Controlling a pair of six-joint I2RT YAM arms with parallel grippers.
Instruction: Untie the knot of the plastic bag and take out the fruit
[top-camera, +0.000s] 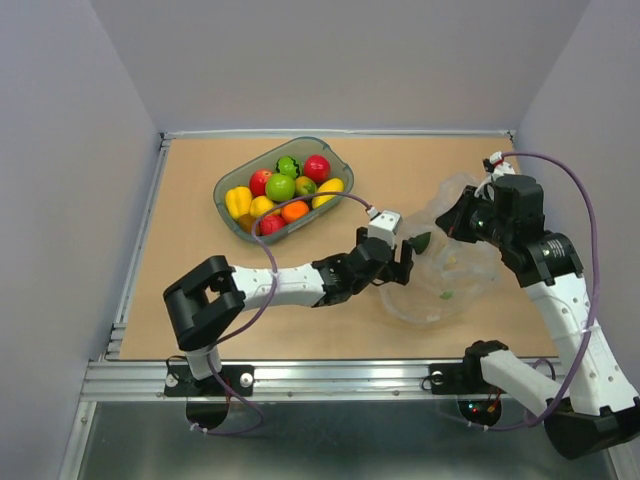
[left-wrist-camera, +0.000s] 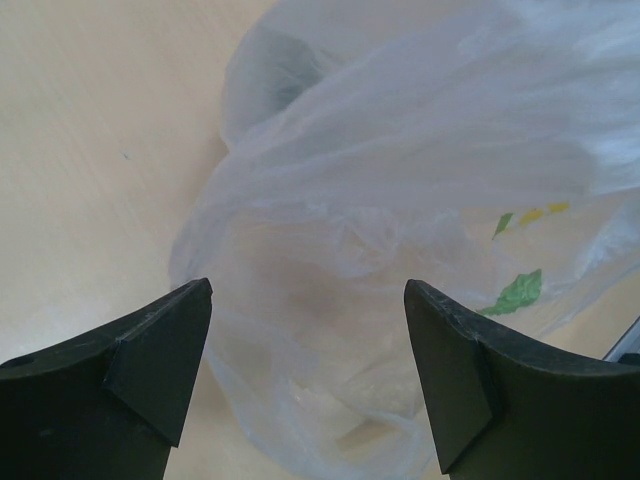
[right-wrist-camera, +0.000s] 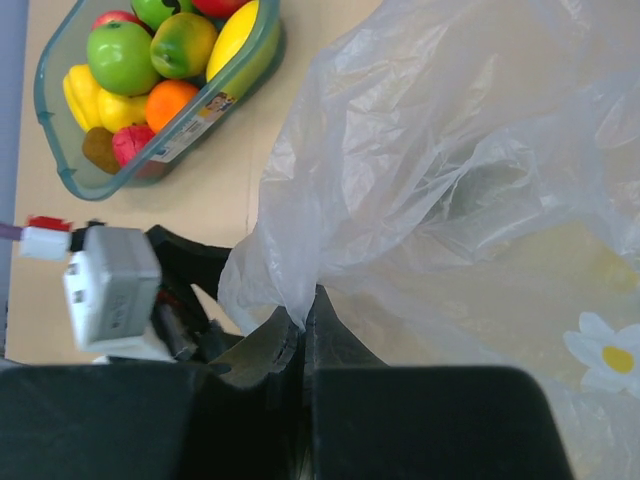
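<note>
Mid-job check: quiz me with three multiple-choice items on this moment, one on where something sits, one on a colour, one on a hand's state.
1. In the top view, where does the tray lie relative to the plastic bag?
A. left and farther back
B. right of it
C. beneath it

2. In the left wrist view, the printed marks on the bag are:
A. red and blue
B. green and yellow
C. black

3. The right hand is:
A. open above the bag
B. shut on a fruit
C. shut on a fold of the bag

Answers:
1 A: the tray sits far left and the bag lies nearer, to the right.
2 B: a green leaf shape and yellow dashes show.
3 C: the right wrist view shows plastic pinched between its closed jaws.
</note>
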